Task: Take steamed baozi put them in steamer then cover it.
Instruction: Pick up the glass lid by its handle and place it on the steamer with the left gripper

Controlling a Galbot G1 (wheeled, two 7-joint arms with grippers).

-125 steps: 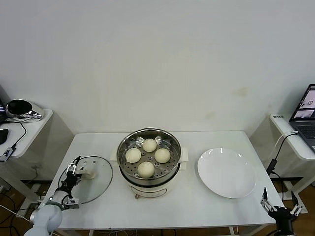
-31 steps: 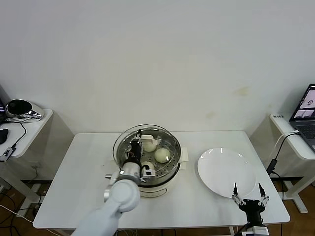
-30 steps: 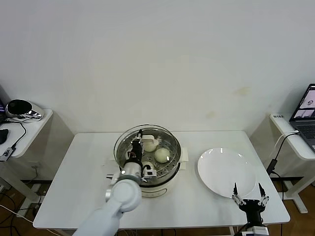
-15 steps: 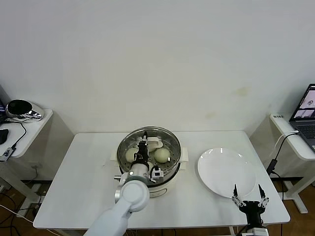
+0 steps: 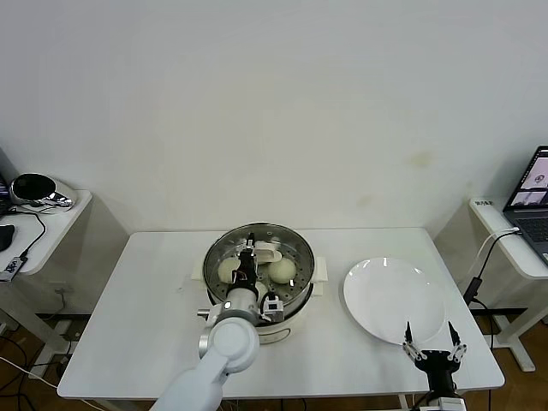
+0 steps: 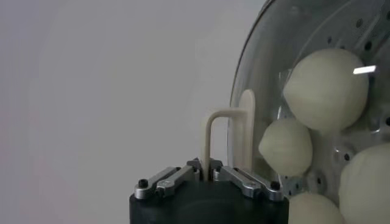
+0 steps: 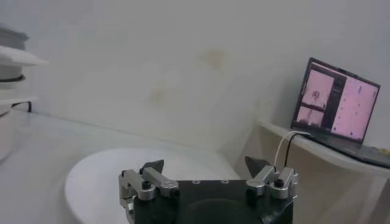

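At the centre of the head view, the steamer (image 5: 295,301) stands on the white worktop (image 5: 145,282), with the cover (image 5: 287,242) set over it and the steamed baozi (image 5: 282,271) seen through the glass. The left gripper (image 5: 250,253) is clamped on the cover's cream handle (image 6: 226,135), and its arm hides the pot's near side. At lower right, the right gripper (image 5: 433,349) is held with fingers apart beside a white plate (image 5: 385,295). A laptop (image 7: 338,102) is seen at far right.

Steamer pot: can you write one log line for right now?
left gripper: shut on handle of round clear glass lid | lid: over shiny steel steamer pot | cream-white buns: inside | right gripper: open, near white plate
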